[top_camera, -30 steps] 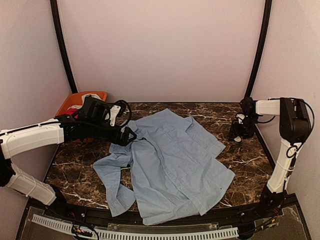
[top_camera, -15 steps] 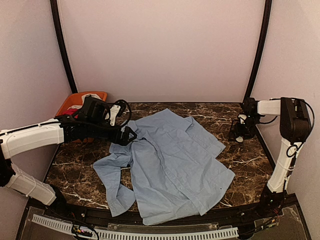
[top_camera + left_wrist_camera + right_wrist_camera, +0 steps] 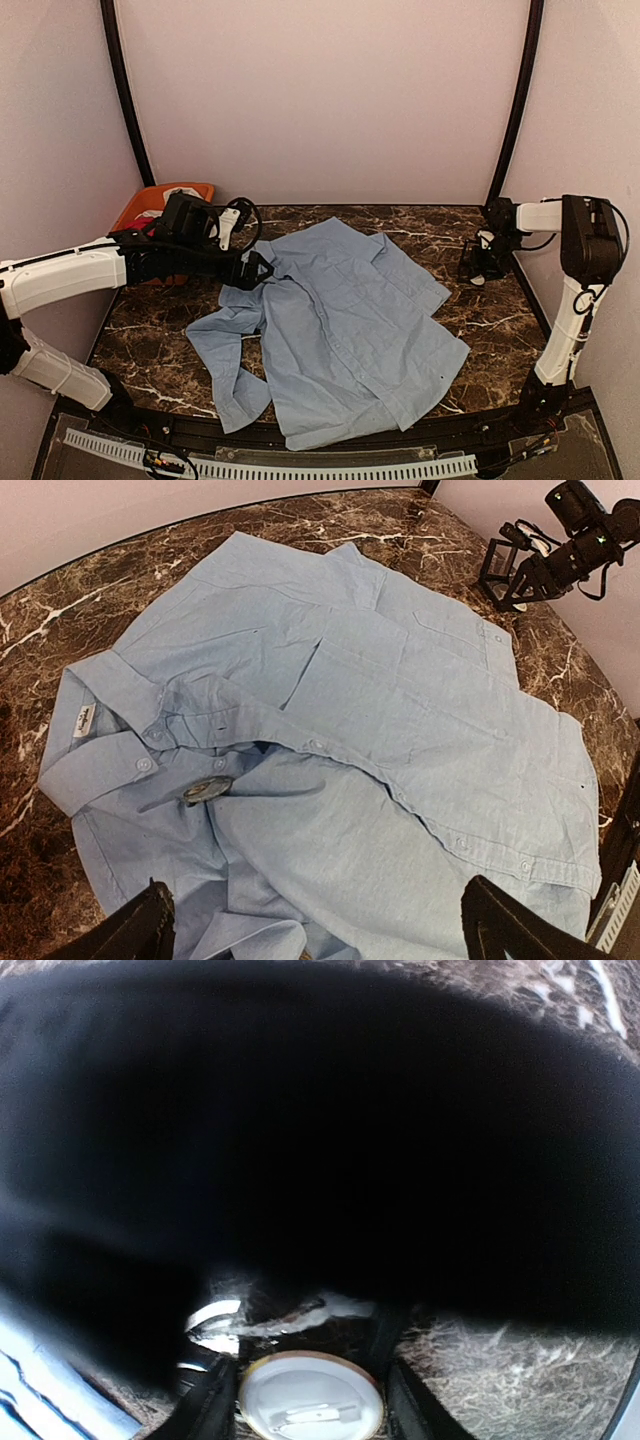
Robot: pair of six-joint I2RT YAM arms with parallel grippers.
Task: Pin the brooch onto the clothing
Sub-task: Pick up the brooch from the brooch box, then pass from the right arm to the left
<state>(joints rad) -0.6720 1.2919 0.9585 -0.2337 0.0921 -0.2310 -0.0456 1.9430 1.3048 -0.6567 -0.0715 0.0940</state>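
Holding nearly the same place as a second ago, the right claw (image 3: 478, 262) hangs low over the far right corner of the dark marbled worktop (image 3: 150, 330), while the left arm and the clothing (image 3: 350, 330) lie as they did. In the right wrist view the brooch (image 3: 311, 1408) lies flat between the partly closed fingers (image 3: 212, 1405). It is a round white disc with a gold rim, back side up, its pin bar running across the view from one finger toward the other. Whether the fingers actually pinch it cannot be told. The brooch sits well apart from the clothing, a plain light blue button-up shirt spread in loose folds across the middle of the worktop. The shirt's long axis runs diagonally, collar toward the far left, tail toward the near right, and one sleeve trails toward the near left edge. The left claw (image 3: 255, 270) hovers over the collar, spread wide and empty. A small grey oval piece (image 3: 207, 790) rests on the fabric just below the collar; what it is cannot be told.
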